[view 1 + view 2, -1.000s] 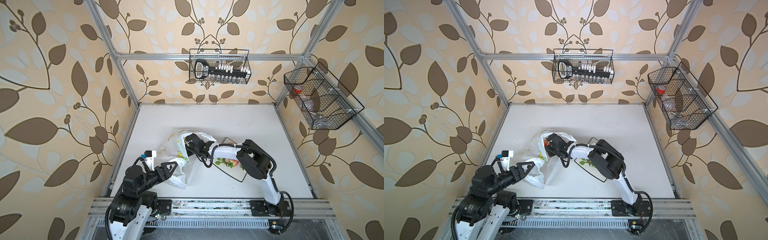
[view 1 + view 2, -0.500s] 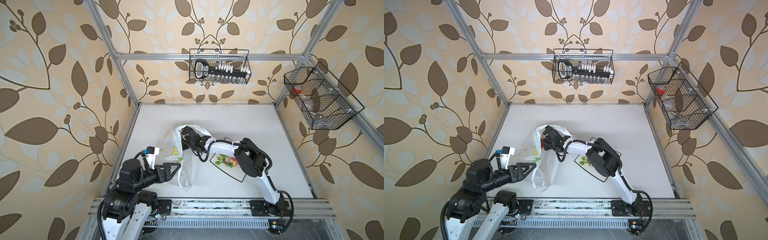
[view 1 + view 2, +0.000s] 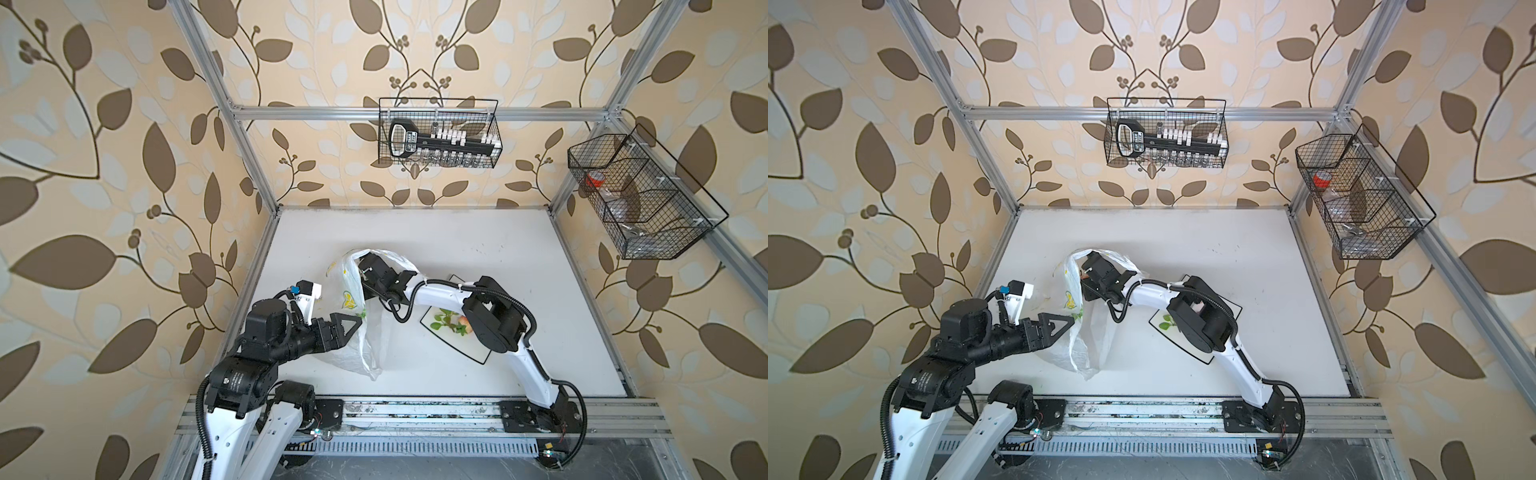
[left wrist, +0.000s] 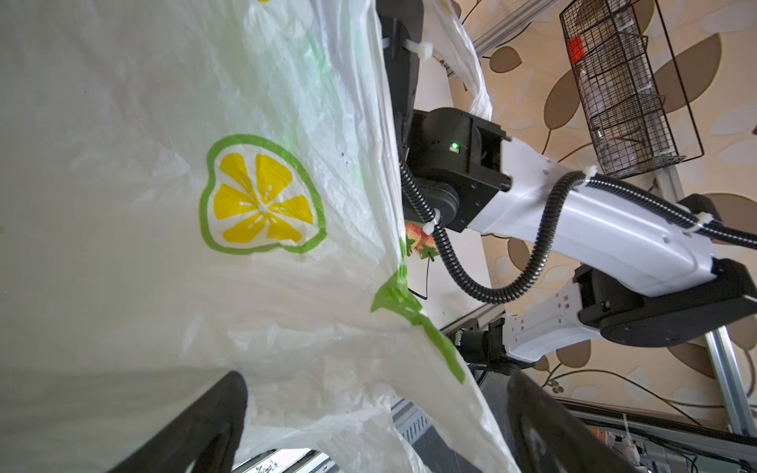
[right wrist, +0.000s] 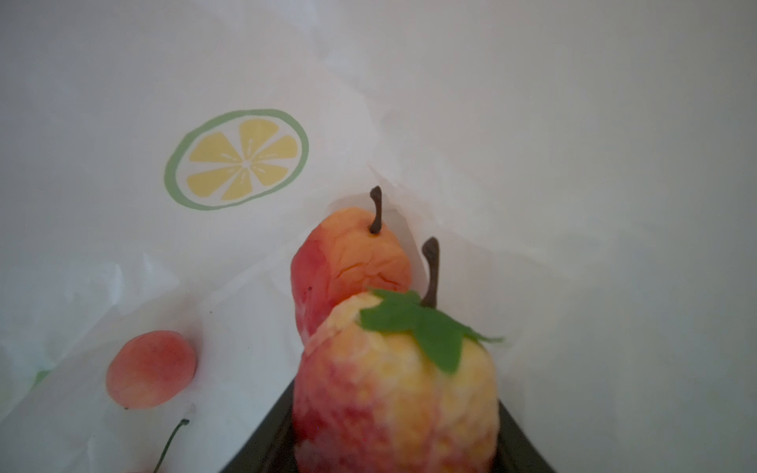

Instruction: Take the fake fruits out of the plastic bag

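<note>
Fake fruits (image 5: pixel 352 262) sit in two places. Inside the plastic bag (image 3: pixel 353 291) we see three: a yellow-red apple-like fruit (image 5: pixel 393 381) with a green leaf, a stemmed red-orange one behind it, and a small peach (image 5: pixel 151 368) off to the side. We find the right gripper (image 5: pixel 393 442) deep in the bag mouth, jaws clamped on the apple-like fruit. We see the left gripper (image 3: pixel 355 322) at the bag's side, jaws spread wide with loose film between them, gripping nothing. The bag stands left of the desk (image 3: pixel 519 249) middle, sagging toward the front edge. Just right of it, a black-rimmed plate (image 3: pixel 459 345) carries a green sprig (image 3: pixel 446 322) and a peach-coloured fruit (image 3: pixel 464 322).
</note>
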Robot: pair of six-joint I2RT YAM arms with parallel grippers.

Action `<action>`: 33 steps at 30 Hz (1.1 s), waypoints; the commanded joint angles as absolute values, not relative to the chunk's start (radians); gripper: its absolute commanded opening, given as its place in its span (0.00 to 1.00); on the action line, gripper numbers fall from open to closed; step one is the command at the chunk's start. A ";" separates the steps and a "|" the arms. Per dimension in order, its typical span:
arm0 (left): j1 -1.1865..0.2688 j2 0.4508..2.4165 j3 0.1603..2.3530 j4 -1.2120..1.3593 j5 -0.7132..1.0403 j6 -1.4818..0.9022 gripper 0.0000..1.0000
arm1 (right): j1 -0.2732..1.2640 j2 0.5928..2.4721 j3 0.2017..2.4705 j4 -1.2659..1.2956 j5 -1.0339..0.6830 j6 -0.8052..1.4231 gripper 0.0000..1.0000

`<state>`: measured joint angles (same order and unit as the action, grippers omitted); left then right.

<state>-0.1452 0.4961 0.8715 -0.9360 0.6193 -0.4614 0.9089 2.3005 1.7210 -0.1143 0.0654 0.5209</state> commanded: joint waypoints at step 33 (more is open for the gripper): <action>-1.020 1.188 1.318 -1.227 -0.418 -0.522 0.98 | 0.926 2.344 1.783 -0.132 0.025 0.546 0.40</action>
